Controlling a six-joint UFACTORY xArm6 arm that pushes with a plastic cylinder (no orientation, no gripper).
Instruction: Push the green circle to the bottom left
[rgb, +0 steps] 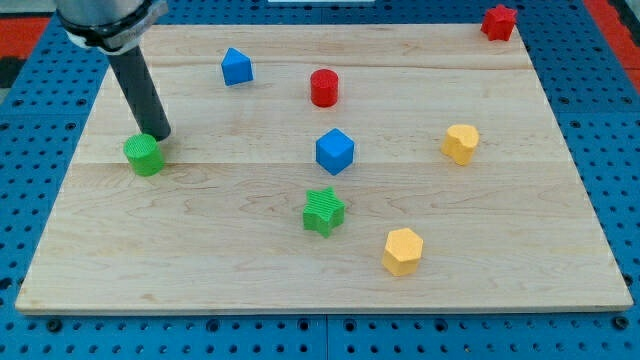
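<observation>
The green circle is a short green cylinder standing on the wooden board at the view's left, about mid-height. My tip rests just above and to the right of it, touching or nearly touching its upper right edge. The dark rod rises from there toward the view's top left.
A blue block and a red cylinder sit near the top. A blue cube is at the centre, a green star below it. Two yellow blocks lie on the right. A red block is at the top right corner.
</observation>
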